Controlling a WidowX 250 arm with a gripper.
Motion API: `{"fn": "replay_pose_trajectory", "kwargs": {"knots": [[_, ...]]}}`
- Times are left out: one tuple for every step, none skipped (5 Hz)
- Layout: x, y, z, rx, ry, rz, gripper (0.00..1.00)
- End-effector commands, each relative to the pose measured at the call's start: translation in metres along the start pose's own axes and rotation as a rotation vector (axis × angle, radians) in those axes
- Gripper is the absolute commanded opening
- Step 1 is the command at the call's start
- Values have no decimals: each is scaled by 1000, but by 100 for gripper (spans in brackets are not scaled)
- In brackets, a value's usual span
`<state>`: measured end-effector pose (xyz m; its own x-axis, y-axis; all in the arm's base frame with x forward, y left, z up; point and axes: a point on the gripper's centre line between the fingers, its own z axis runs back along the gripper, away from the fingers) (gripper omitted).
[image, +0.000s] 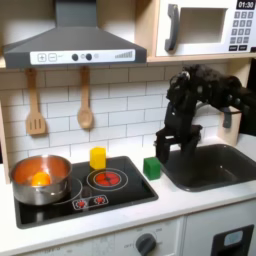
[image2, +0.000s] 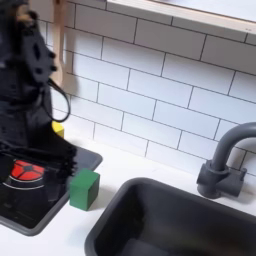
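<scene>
Sink basin (image2: 170, 222) sits nearest the camera in the second exterior view, dark, with a dark faucet (image2: 228, 160) at its back rim on the second exterior view's right. Green cube (image2: 83, 188) stands on the white surface (image2: 130, 165), just beside the stove's right edge and left of the sink in both exterior views (image: 152, 167). Gripper (image: 173, 143) hangs above and slightly right of the cube in the first exterior view, over the strip between cube and sink (image: 215, 165), not touching the cube. Fingers point down and look parted, holding nothing. In the second exterior view the black arm (image2: 28, 95) covers the left side, blurred.

Outward: black stove (image: 95, 190) with 2 red burner rings, 1 bare (image: 107, 179), the other under a metal pot (image: 42, 180) holding an orange item (image: 39, 179). Yellow block (image: 97, 157) stands at the stove's back edge. 2 wooden utensils, a spatula (image: 35, 105) and a spoon (image: 85, 100), hang on the white tile wall. Range hood (image: 70, 45) above, microwave (image: 205, 27) upper right in the first exterior view.
</scene>
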<state>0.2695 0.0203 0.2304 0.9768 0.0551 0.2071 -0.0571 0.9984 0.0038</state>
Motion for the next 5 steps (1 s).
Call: {"fn": "replay_pose_trajectory", "kwargs": {"knots": [[18,-7,-9,5,-1,6,100],[34,-10,-14,4,-6,18,100],[42,-7,-21,13,3,33,100],[53,-8,-27,13,-1,43,100],[58,-9,-33,13,10,51,100]]}}
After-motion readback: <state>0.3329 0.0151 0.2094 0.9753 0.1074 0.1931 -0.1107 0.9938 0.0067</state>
